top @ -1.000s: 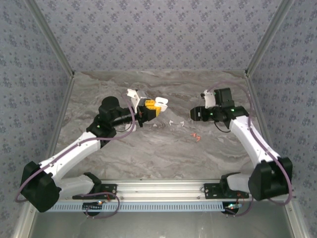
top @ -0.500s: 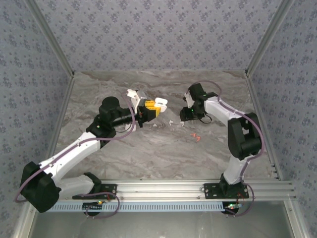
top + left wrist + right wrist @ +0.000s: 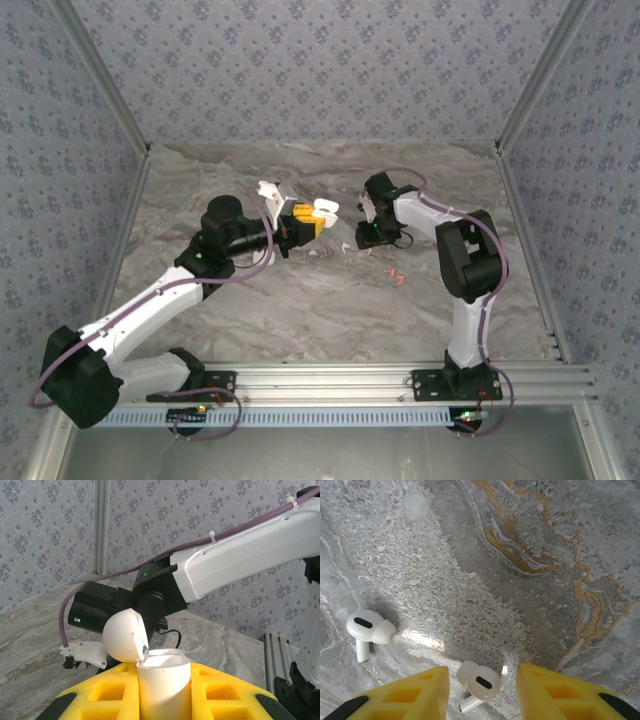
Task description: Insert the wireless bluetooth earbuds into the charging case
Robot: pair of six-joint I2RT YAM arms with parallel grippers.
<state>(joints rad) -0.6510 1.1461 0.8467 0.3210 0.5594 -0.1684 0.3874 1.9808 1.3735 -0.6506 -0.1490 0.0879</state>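
Observation:
My left gripper (image 3: 303, 222) is shut on the white charging case (image 3: 164, 680), which stands upright between the yellow fingers (image 3: 100, 695) with its lid (image 3: 124, 635) flipped open. Two white earbuds lie on the marble. One earbud (image 3: 479, 681) lies between the yellow fingers (image 3: 415, 695) of my right gripper (image 3: 482, 690), with a gap on each side. The other white earbud (image 3: 369, 629) lies to its left. From above, the right gripper (image 3: 362, 238) points down beside the white earbuds (image 3: 346, 246), just right of the case (image 3: 322, 212).
Two red-orange earbuds (image 3: 397, 275) lie on the marble table (image 3: 300, 310) a little nearer than the right gripper. Patterned walls close in the back and both sides. A metal rail (image 3: 330, 380) runs along the near edge.
The right arm has swung left and down over the white earbuds, and its jaws have narrowed. The left arm and the case have not moved.

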